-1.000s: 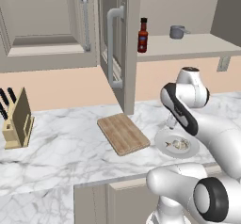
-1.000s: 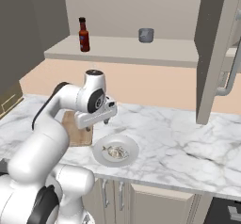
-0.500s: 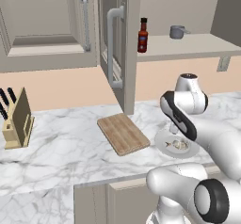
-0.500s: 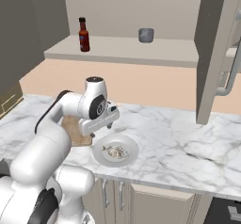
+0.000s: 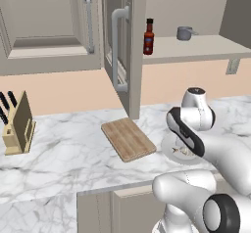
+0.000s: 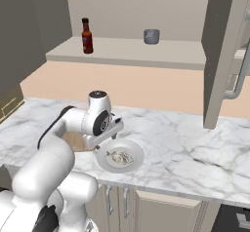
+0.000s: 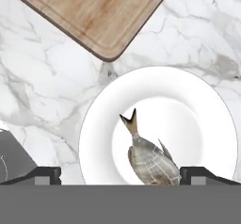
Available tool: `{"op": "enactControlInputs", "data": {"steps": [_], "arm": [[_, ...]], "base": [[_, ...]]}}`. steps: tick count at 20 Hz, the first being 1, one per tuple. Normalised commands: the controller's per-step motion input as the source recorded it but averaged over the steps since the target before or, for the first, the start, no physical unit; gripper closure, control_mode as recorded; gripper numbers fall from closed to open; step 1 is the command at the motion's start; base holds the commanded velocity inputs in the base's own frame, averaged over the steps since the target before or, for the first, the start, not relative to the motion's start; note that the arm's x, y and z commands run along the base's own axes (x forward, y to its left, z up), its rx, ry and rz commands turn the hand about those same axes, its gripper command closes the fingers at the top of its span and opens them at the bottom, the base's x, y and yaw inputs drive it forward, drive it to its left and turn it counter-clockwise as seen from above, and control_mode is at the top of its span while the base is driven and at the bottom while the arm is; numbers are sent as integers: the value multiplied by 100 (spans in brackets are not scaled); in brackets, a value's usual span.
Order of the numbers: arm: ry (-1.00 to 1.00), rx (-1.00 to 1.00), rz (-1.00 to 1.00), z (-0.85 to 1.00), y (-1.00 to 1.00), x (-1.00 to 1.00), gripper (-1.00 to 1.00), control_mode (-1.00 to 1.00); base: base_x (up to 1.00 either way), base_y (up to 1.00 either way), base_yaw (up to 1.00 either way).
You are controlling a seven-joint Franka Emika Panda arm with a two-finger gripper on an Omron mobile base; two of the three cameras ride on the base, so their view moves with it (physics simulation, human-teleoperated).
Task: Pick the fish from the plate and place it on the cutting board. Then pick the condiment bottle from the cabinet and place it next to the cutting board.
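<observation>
I see a white marble counter (image 5: pixel 63 168) with grey veins, backed by a peach wall (image 5: pixel 73 87). A tan knife block (image 5: pixel 18 127) with black-handled knives stands near the counter's left edge. Beige cupboard doors (image 6: pixel 161 211) with slim handles sit under the front edge.

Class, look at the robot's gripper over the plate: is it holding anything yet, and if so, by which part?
Nothing is held. The gripper is open above the plate, and the fish lies on the plate between the spread fingertips, ungrasped.

A small silvery-grey fish (image 7: pixel 148 159) lies in a round white plate (image 7: pixel 197 105) on marble, just beside a bare wooden cutting board (image 7: pixel 94 11). A dark-red condiment bottle (image 5: pixel 148 36) stands upright on the open cabinet (image 5: pixel 206 48) shelf.
</observation>
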Motion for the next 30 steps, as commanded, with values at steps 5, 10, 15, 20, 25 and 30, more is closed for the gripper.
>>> {"op": "enactControlInputs", "data": {"steps": [5,10,15,20,25,30], "arm": [[-1,0,6,-18,-11,18,-100,-100],[0,0,5,-13,-16,22,-100,-100],[0,0,5,-14,-16,17,-100,-100],[0,0,4,-20,-11,11,-100,-100],[0,0,4,-24,-4,5,-100,-100],[0,0,4,-25,0,1,-100,-100]], "base": [[0,0,0],[0,0,0],[0,0,0],[0,0,0],[0,0,0],[0,0,0]]}}
